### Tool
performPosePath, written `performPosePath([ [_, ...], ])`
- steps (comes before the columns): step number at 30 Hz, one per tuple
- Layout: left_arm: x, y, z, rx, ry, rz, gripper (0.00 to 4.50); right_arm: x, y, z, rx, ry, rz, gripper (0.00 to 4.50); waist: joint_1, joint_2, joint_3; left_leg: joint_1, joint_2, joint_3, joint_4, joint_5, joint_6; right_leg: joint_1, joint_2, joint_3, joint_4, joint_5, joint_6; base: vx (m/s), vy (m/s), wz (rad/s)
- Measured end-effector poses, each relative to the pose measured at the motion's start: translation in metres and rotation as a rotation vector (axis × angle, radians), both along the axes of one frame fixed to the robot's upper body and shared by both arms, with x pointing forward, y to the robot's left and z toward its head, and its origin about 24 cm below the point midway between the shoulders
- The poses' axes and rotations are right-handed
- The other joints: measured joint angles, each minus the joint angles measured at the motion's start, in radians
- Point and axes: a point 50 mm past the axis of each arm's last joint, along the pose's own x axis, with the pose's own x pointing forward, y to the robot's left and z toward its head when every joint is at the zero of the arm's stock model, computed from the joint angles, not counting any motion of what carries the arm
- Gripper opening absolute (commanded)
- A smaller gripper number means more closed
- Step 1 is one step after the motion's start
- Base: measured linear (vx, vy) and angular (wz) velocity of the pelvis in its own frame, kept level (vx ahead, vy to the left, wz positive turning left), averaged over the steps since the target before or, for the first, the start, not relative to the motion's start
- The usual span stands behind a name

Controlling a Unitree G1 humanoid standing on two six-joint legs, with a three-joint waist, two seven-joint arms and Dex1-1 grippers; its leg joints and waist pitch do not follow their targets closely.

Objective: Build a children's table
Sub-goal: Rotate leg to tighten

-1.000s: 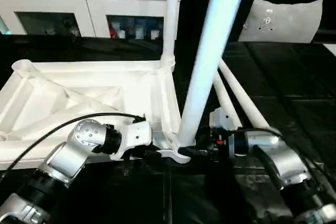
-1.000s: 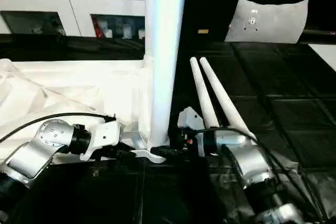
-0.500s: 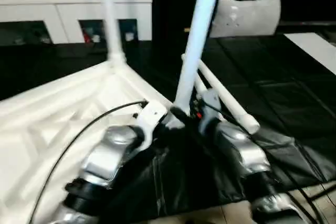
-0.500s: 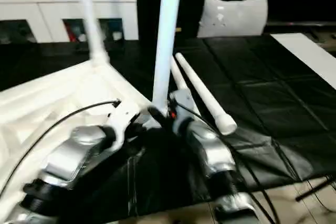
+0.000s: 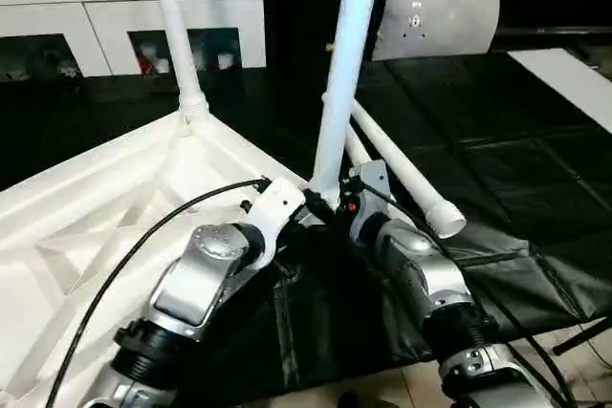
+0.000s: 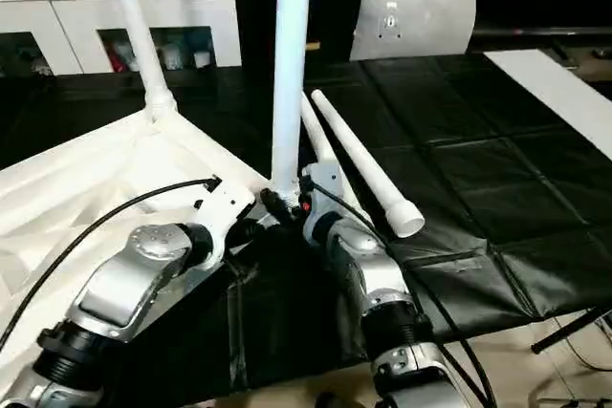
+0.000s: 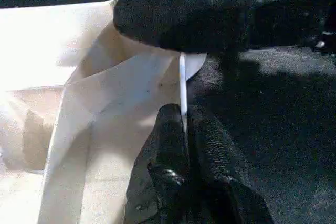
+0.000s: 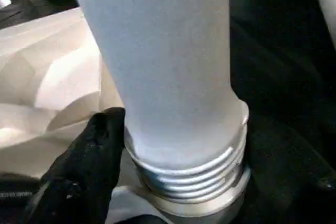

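Head view, step: a leg (image 5: 340,74) stands upright in the near corner socket of the upturned top (image 5: 86,226), being screwed home, as I judge it. A far leg (image 5: 172,31) is already fitted.
Head view, place: the top lies ribs up on a black sheet covering a table. Two loose legs (image 6: 359,155) lie side by side on the sheet just beside the near corner.
Head view, axis: the near leg's long axis runs nearly vertical, thick end down in the socket. The loose legs point away from the robot, thick ends nearest.
Left wrist view: the left end effector (image 7: 185,129) is clamped on the thin rim of the top at the near corner, fingers (image 7: 168,135) together either side of the edge.
Right wrist view: threads (image 8: 194,174) on the leg base still show above the socket, so it looks not fully seated. One black finger (image 8: 89,156) touches the base; I cannot tell whether the right end effector (image 8: 173,203) grips it or stands apart.
Next move: likely regrip the leg base and turn until the threads vanish, the left holding the top steady.
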Motion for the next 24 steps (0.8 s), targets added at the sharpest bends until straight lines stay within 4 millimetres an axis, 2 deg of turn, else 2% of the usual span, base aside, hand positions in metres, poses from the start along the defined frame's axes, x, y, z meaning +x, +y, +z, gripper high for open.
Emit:
performPosePath([
  [4, 0.001, 0.006, 0.002, 0.007, -0.015, -0.042, 0.00, -0.007, -0.015, -0.005, -0.012, 0.000, 0.040, 4.22, 0.013, -0.002, 0.000, -0.002, -0.001, 0.004, -0.003, 0.000, 0.000, -0.004, 0.000, 0.006, 0.006, 0.004, -0.006, 0.000, 0.000, 0.00],
  [6, 0.003, 0.011, 0.003, 0.012, -0.021, -0.068, 0.00, -0.012, -0.021, -0.004, -0.013, -0.019, 0.092, 4.41, 0.028, -0.003, 0.000, -0.001, -0.001, 0.007, -0.001, 0.000, 0.000, -0.007, -0.001, 0.011, 0.016, 0.005, -0.008, 0.000, 0.000, 0.00],
  [9, 0.004, 0.020, 0.006, 0.026, -0.033, -0.131, 0.00, -0.020, -0.037, 0.010, -0.057, -0.100, 0.230, 4.47, 0.042, -0.006, -0.002, -0.001, -0.002, 0.012, 0.000, 0.001, 0.000, -0.011, 0.000, 0.022, 0.023, 0.028, -0.011, 0.037, -0.013, 0.02],
  [12, 0.004, 0.032, 0.008, 0.043, -0.039, -0.196, 0.00, -0.022, -0.053, 0.025, -0.107, -0.161, 0.330, 4.47, 0.056, -0.010, -0.004, -0.001, -0.006, 0.016, -0.003, 0.000, -0.001, -0.022, 0.001, 0.036, 0.040, 0.032, -0.010, 0.062, -0.032, 0.04],
  [15, 0.004, 0.039, 0.011, 0.075, -0.042, -0.264, 0.00, -0.024, -0.062, 0.028, -0.132, -0.167, 0.389, 4.47, 0.063, -0.010, -0.004, -0.003, -0.005, 0.019, -0.007, 0.000, -0.001, -0.026, 0.002, 0.036, 0.054, 0.022, -0.015, 0.022, -0.014, 0.02],
  [20, 0.000, 0.051, 0.014, 0.122, -0.030, -0.409, 0.00, -0.020, -0.069, 0.040, -0.228, -0.211, 0.498, 4.47, 0.069, -0.010, -0.005, -0.005, 0.001, 0.020, -0.008, -0.001, -0.002, -0.028, 0.007, 0.035, 0.054, 0.019, -0.019, 0.000, 0.000, 0.00],
  [24, -0.008, 0.053, 0.014, 0.138, -0.013, -0.561, 0.00, -0.023, -0.069, 0.043, -0.243, -0.200, 0.614, 4.47, 0.089, -0.011, -0.005, -0.001, 0.001, 0.022, -0.005, -0.002, -0.003, -0.028, 0.006, 0.036, 0.054, 0.020, -0.020, 0.000, 0.000, 0.00],
])
